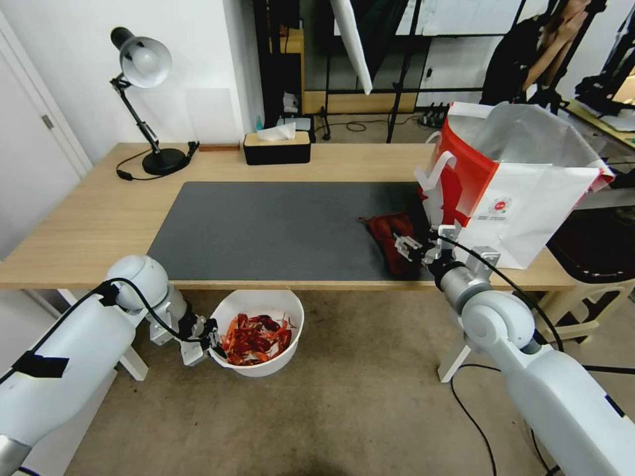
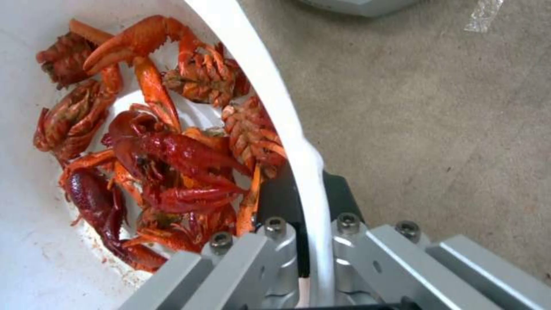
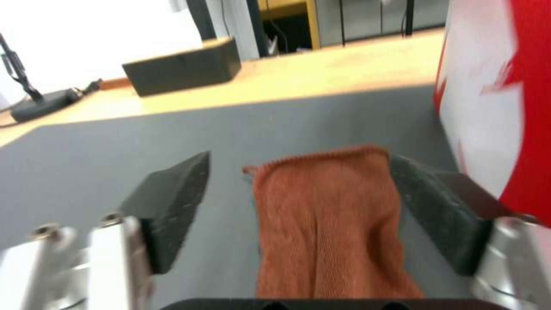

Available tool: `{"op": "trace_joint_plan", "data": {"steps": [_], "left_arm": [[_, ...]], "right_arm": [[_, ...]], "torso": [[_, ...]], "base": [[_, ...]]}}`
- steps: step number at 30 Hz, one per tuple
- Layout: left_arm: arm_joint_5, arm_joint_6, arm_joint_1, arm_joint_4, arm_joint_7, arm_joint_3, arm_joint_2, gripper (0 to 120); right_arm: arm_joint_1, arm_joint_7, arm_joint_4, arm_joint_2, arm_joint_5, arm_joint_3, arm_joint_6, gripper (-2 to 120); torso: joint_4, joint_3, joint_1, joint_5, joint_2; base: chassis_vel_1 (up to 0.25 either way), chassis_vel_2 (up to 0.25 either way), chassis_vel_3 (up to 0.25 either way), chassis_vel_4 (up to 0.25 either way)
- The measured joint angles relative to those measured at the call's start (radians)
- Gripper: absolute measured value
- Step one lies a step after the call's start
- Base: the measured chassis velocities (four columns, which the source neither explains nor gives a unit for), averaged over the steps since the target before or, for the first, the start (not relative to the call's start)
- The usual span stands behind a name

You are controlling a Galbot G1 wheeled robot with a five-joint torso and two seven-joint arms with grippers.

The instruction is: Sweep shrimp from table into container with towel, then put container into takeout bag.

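Note:
The white container (image 1: 264,367) hangs below the table's (image 1: 99,218) front edge, over the floor. My left gripper (image 1: 213,344) is shut on its rim (image 2: 275,94), one finger inside and one outside. The red-orange shrimp (image 1: 254,338) lie piled in the container, close up as shrimp (image 2: 166,150) in the left wrist view. The rust-red towel (image 1: 387,231) lies on the dark mat (image 1: 278,228) beside the takeout bag (image 1: 522,211). My right gripper (image 1: 405,246) is open just over the towel (image 3: 330,215), which lies between the spread pads (image 3: 172,202).
A black tissue box (image 1: 276,147) and a desk lamp (image 1: 142,63) stand at the table's back edge. The takeout bag stands open on the right end, with a dark stool (image 1: 595,251) beyond it. Bare concrete floor lies under the container.

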Motion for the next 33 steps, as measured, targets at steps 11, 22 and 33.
{"op": "trace_joint_plan", "data": {"steps": [11, 22, 33], "left_arm": [[0.0, 0.0, 0.006, -0.006, 0.0, -0.005, 0.0, 0], [-0.015, 0.0, 0.061, -0.077, 0.0, -0.019, 0.018, 0], [-0.042, 0.0, 0.117, -0.18, 0.0, -0.038, 0.032, 0]], "right_arm": [[-0.191, -0.011, 0.182, 0.008, -0.126, 0.085, 0.02, 100], [-0.349, -0.026, 0.303, 0.05, -0.317, 0.122, 0.086, 100], [-0.444, -0.079, 0.31, 0.075, -0.406, 0.155, 0.208, 100]], "torso": [[-0.0004, 0.0, 0.0, 0.0001, 0.0], [0.0, 0.0, 0.0, 0.0001, 0.0], [0.0001, 0.0, 0.0, 0.0003, 0.0]], "base": [[0.0, 0.0, 0.0, 0.0], [0.0, 0.0, 0.0, 0.0], [0.0, 0.0, 0.0, 0.0]]}}
